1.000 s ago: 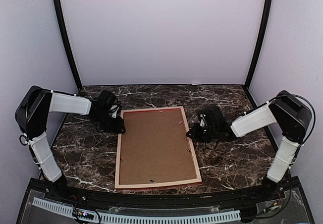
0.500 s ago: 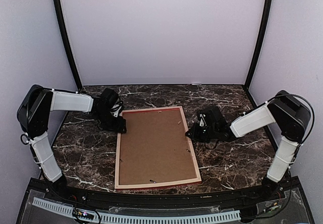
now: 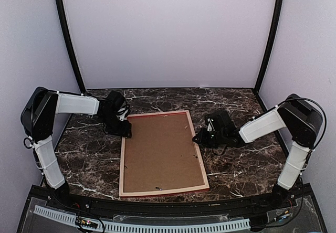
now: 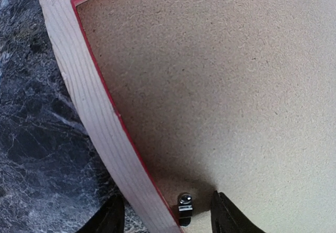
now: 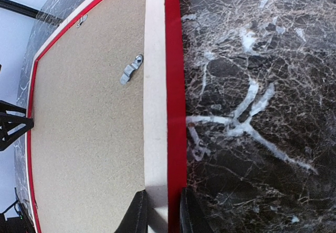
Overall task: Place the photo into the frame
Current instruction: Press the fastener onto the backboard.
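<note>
Marble-patterned dark table (image 3: 89,159) carries the frame (image 3: 123,165), which lies flat and face down at the centre. Its long sides run from the near edge towards the back wall. The pale wood back of the rails faces up, and a red edge shows along the rails. A brown backing board (image 3: 163,154) fills the opening and hides whatever lies under it.

Part-way along the right rail, towards its far end, the right gripper (image 3: 198,137) sits low at the frame. In the right wrist view its fingers (image 5: 137,212) stand one at each side of that rail, closed in against it. One is on the board side and one on the red outer edge. A metal turn clip (image 5: 131,70) lies on the board just inside the rail.

At the far left corner, the left gripper (image 3: 127,133) is spread wide. In the left wrist view one finger (image 4: 107,217) is over the table outside the left rail and the other is over the board. A small metal fastener (image 4: 184,204) sits between them, just inside the rail.
</note>
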Robot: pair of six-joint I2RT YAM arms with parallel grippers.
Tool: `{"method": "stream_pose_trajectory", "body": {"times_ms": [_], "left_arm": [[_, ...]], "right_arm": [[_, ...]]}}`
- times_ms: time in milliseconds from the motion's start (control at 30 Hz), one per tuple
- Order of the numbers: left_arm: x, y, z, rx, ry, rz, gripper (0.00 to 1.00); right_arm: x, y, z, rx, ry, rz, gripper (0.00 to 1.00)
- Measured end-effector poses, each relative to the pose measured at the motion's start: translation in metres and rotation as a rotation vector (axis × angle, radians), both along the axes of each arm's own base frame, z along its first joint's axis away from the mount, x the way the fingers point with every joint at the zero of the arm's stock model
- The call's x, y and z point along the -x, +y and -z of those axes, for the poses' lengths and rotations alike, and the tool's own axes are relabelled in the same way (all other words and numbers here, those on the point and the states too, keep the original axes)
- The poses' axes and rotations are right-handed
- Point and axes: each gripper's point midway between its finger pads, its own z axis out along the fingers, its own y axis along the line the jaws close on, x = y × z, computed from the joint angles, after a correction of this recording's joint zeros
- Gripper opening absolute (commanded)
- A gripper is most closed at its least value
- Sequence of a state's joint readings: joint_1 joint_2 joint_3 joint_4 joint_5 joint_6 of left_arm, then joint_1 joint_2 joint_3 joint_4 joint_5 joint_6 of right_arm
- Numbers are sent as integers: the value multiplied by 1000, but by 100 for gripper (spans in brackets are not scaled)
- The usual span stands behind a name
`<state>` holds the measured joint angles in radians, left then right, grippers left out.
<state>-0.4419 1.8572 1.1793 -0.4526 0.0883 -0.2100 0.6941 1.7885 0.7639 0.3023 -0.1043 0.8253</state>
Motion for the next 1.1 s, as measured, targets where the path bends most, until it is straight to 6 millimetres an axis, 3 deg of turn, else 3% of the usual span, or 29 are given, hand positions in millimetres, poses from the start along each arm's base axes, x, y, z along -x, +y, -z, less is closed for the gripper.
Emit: {"method": "stream_pose_trajectory", "body": {"times_ms": [867, 1033, 1100], "left_arm": [[-2, 3, 0, -15, -14, -3, 1], [-2, 6, 0, -18, -45, -12, 0], [-3, 6, 0, -23, -57, -13, 6]], "right_arm": [[-1, 2, 0, -8, -3, -3, 5], [-1, 2, 0, -10, -5, -2, 5], [-1, 2, 0, -11, -6, -3, 5]]}}
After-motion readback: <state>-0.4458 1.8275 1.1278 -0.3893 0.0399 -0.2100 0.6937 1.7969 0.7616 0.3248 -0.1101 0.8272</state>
